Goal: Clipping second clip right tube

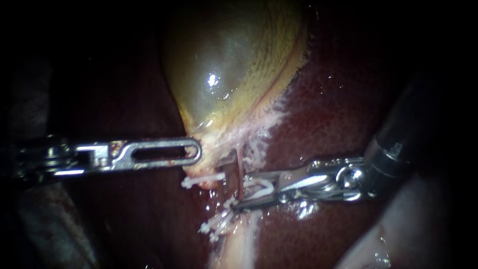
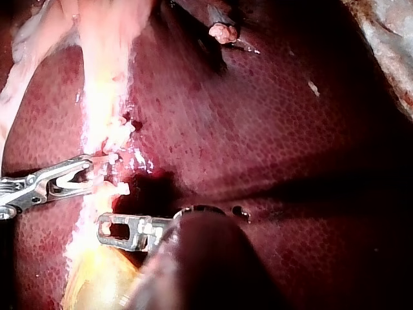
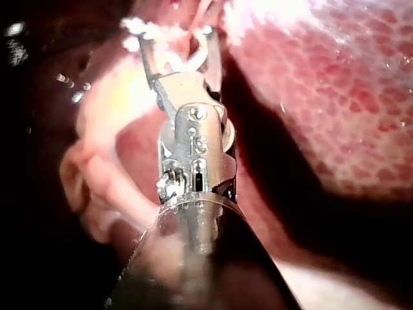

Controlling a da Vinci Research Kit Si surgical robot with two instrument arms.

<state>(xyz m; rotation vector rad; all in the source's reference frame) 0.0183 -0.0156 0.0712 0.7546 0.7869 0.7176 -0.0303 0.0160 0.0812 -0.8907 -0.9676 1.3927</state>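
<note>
**Endoscope view.** Coming in from the right, the right instrument, jaws spread wide yet pinching a white loaded clip between them. Standing between the legs of that clip, or just ahead of them, the thin right tube, running down from the neck of the gallbladder; hard to say how deep inside. Just beside, toward the left instrument, a placed clip. Lying against the gallbladder neck, the left instrument; impossible to tell whether gripping or only pressing.

Probably the moment just before closing. Risks, as a judgement:
- closing with the tube only half inside, so catching it partly or slipping off
- catching the pale frayed tissue beside the tube
- scraping the liver under the lower jaw

Little room on the side of the placed clip; more open room over the liver, back along the shaft.

**Left wrist view.** Beside the left instrument, the right instrument with the loaded clip, close to a bright pale band; tube lost in the glare. Both tips near each other, so danger of collision on any sideways move. Wide bare liver ahead.

**Right wrist view.** Jaws of the right instrument apart, loaded clip inside, tips reaching pale tissue. Liver near on one side, with a dark gap between; soft pale folds on the other.
</note>
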